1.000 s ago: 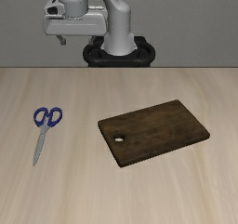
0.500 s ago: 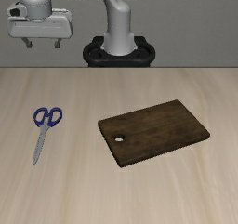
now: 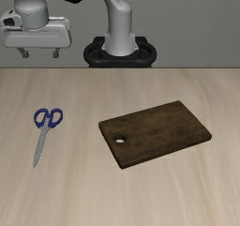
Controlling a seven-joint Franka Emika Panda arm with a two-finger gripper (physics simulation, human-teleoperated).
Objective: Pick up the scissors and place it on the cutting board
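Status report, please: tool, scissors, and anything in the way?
Tool open, empty, high above table. Scissors flat on table, untouched. Nothing lies on cutting board.

no readable text or labels

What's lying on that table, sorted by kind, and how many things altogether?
Scissors: 1
Cutting board: 1
Total: 2

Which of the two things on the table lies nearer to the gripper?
The blue-handled scissors, at the exterior view's left, the same side where the gripper hangs. The brown cutting board lies farther toward the right.
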